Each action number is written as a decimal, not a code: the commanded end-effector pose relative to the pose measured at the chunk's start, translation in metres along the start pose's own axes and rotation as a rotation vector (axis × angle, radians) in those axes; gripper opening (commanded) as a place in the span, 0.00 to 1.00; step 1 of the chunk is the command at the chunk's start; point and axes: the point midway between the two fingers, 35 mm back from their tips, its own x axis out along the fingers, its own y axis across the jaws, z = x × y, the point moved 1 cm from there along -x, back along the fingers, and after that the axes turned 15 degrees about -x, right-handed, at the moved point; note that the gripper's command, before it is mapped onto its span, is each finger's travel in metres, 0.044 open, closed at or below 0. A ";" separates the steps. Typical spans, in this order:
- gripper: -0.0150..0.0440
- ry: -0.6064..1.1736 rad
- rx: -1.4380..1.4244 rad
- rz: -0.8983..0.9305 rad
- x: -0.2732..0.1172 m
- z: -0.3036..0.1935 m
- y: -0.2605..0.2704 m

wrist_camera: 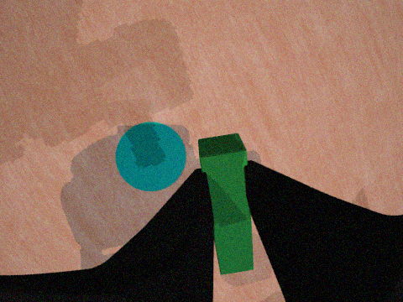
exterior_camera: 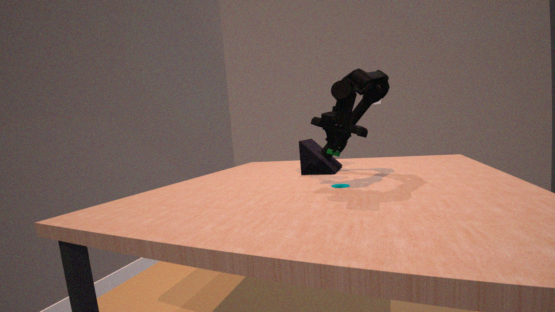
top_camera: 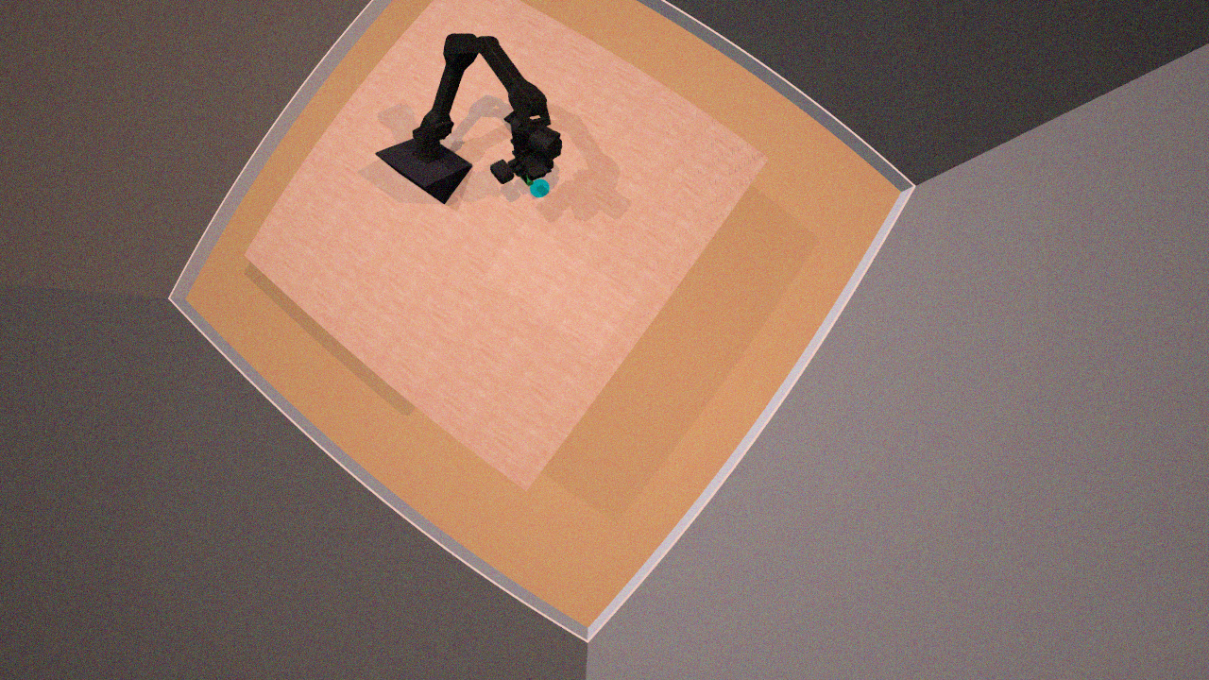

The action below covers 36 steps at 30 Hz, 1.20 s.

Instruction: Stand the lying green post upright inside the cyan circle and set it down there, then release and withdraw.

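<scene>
The green post (exterior_camera: 333, 152) (wrist_camera: 230, 201) is held between the two black fingertips of my gripper (exterior_camera: 334, 151) (wrist_camera: 224, 175), which is shut on it. In the exterior view the post is raised above the table and looks roughly level, tilted slightly. In the top view only a sliver of green shows below the gripper. The flat cyan circle (top_camera: 539, 188) (exterior_camera: 340, 186) (wrist_camera: 168, 168) lies on the table. In the wrist view it is left of the post's near end, with a dark shadow across its upper middle. The post is not over it in that view.
The pink wooden table (top_camera: 473, 321) (exterior_camera: 233, 217) carries the arm's black wedge-shaped base (top_camera: 422, 167) (exterior_camera: 314, 160), behind the circle in the exterior view. Shadows of the arm fall around the circle. The table's edges show in the top and exterior views.
</scene>
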 end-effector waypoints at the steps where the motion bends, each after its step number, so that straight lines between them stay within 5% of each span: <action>1: 0.29 -0.008 0.001 -0.021 0.003 -0.002 -0.001; 36: 0.29 -0.175 -0.017 -0.172 0.012 -0.002 0.000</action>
